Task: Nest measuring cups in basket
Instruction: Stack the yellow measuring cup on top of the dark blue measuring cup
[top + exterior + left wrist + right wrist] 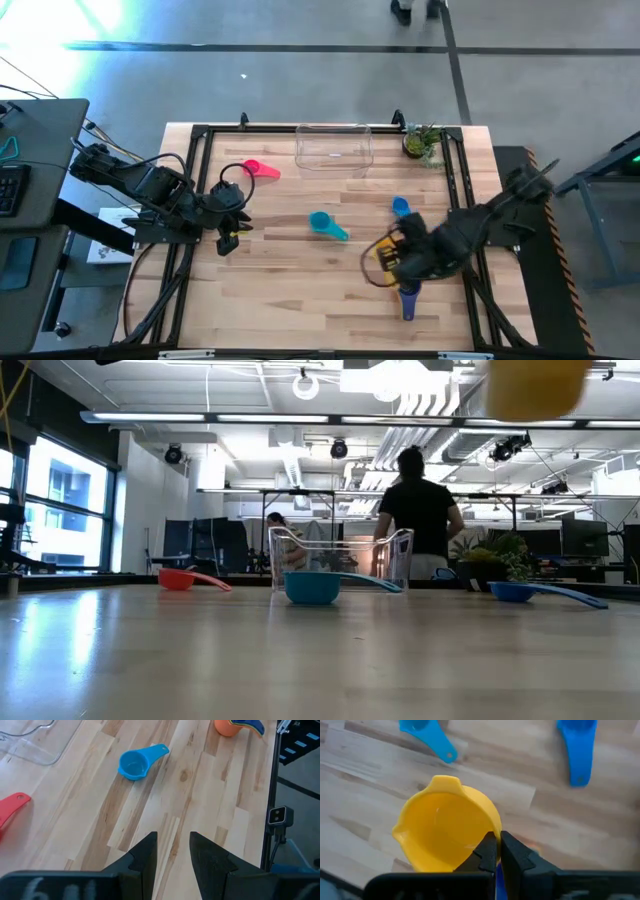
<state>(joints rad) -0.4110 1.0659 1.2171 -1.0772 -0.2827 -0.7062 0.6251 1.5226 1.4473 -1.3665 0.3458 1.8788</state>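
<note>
Waiting off the left of the clear basket [334,148], the left gripper [232,232] hangs over bare wood with its fingers [145,855] narrowly parted and holding nothing. Taking the basket as the landmark: it is a transparent rectangular bin with rounded corners, standing at the far edge of the wooden surface [300,290]. A red-pink measuring cup [260,169] lies just left of the basket, handle pointing toward it. A teal measuring cup [326,224] sits nearer than the basket, roughly in line with its middle, open side up. A blue measuring cup [401,207] lies nearer and to the right of the basket. Further right of the basket's near side, the right gripper [498,851] has its fingers closed on the rim of a yellow measuring cup [445,827], a round scoop with a small pour lip, lifted off the surface. A potted plant [423,142] stands just right of the basket.
</note>
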